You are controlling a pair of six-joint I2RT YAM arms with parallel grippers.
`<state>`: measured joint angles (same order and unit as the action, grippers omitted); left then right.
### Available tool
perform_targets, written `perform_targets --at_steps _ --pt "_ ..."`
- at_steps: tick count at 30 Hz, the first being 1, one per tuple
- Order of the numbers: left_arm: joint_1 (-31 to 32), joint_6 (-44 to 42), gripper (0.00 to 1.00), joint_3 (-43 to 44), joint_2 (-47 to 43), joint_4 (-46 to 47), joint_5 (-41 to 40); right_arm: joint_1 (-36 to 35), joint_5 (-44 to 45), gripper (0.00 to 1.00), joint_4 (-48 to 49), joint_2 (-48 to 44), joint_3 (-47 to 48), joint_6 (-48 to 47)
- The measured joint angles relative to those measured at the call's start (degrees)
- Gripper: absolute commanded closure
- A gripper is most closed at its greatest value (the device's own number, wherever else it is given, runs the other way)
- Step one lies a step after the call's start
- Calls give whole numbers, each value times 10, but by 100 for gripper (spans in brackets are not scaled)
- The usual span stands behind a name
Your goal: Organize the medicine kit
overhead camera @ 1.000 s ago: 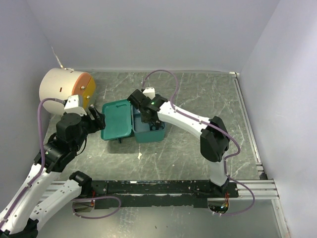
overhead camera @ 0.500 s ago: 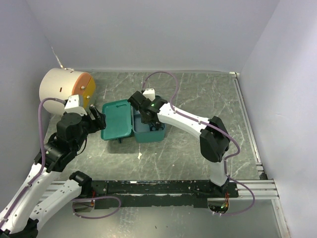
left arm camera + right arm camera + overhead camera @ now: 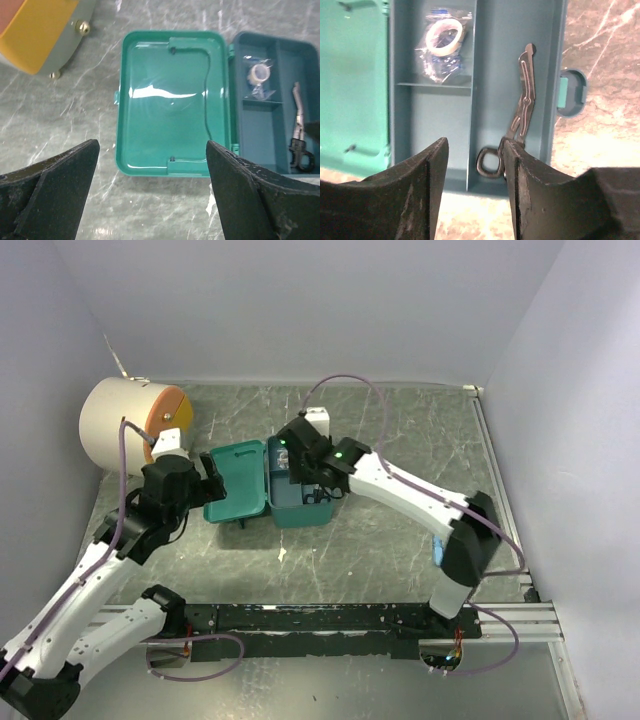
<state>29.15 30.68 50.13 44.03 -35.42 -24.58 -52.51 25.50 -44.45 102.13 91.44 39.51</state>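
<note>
At the far left, the cream cylinder (image 3: 130,425) is lying on its side on the marbled table (image 3: 400,540), its orange face turned toward the kit. I am holding my left gripper (image 3: 151,146) with its jaws spread wide, gripping nothing, just left of the medicine kit (image 3: 238,483). The kit is sitting mid-table, its lid lying open and flat to the left of the base. In the base, a bagged tape roll (image 3: 445,37) is occupying the far cell of the left column, and scissors (image 3: 522,100) are lying in the long right compartment. I am hovering my right gripper (image 3: 474,145) over the base, jaws apart, one finger partly covering the scissors' handle.
</note>
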Motion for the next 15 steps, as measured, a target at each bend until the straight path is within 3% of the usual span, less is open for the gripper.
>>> perform_targets --at_steps 8,15 --pt "0 90 0 -47 31 -16 -12 2 -24 47 97 -175 -144 -30" --pt "0 166 1 -156 -32 -6 -15 13 -30 47 125 -241 -269 -31"
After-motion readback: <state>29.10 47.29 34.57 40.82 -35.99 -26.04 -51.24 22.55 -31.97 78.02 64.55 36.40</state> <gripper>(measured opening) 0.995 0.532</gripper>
